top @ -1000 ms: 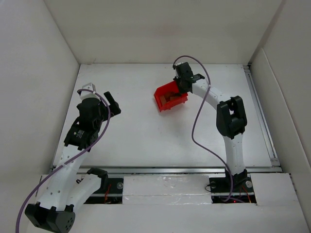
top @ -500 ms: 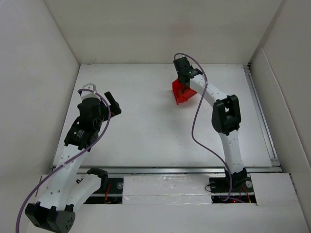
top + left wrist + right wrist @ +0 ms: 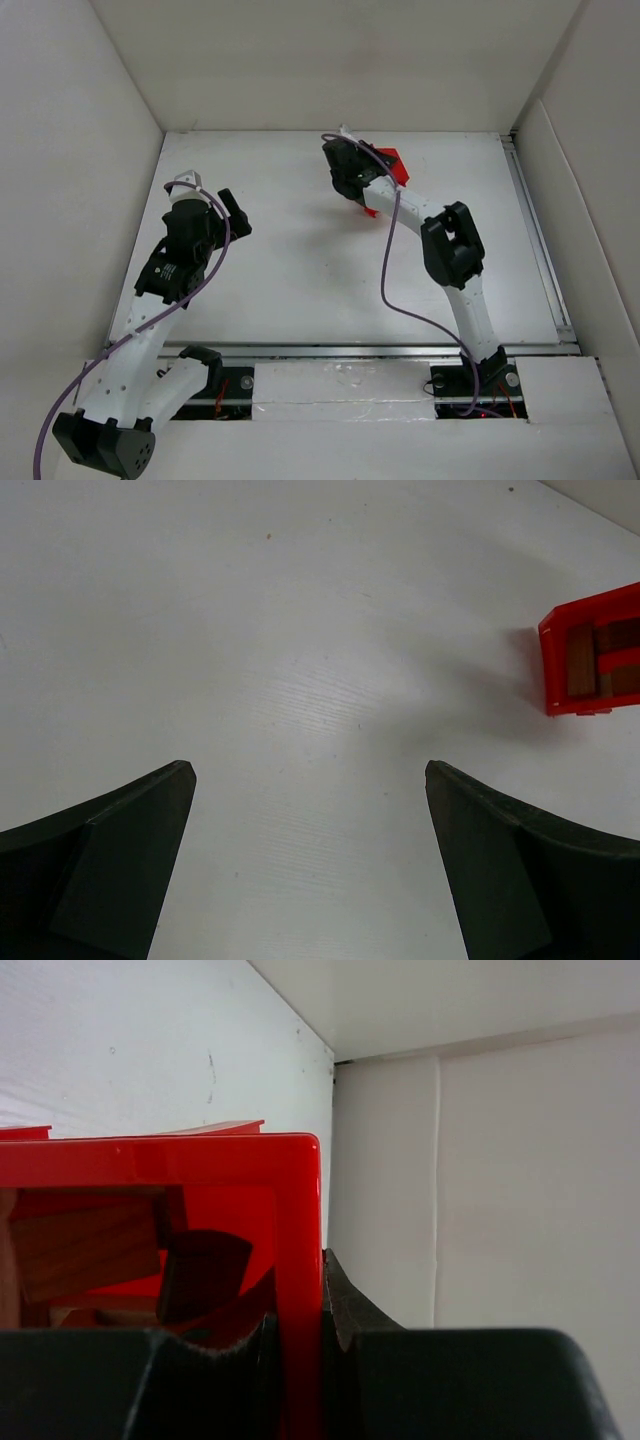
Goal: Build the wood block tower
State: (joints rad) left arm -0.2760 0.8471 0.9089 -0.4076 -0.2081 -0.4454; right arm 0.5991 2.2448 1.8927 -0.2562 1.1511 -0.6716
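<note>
Near the table's [image 3: 300,270] far edge, the right gripper [image 3: 300,1325] clamped the red bin's [image 3: 200,1155] wall, wood blocks [image 3: 85,1245] inside. The left gripper [image 3: 308,775] hung wide open.

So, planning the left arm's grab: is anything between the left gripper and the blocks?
Only the bin: the blocks lie inside it, and the right gripper is shut on its wall. The left gripper is open.

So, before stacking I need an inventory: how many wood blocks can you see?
At least 4, all inside the red bin, including a reddish-brown block and a dark brown piece just right of it. More may be hidden deeper inside.
</note>
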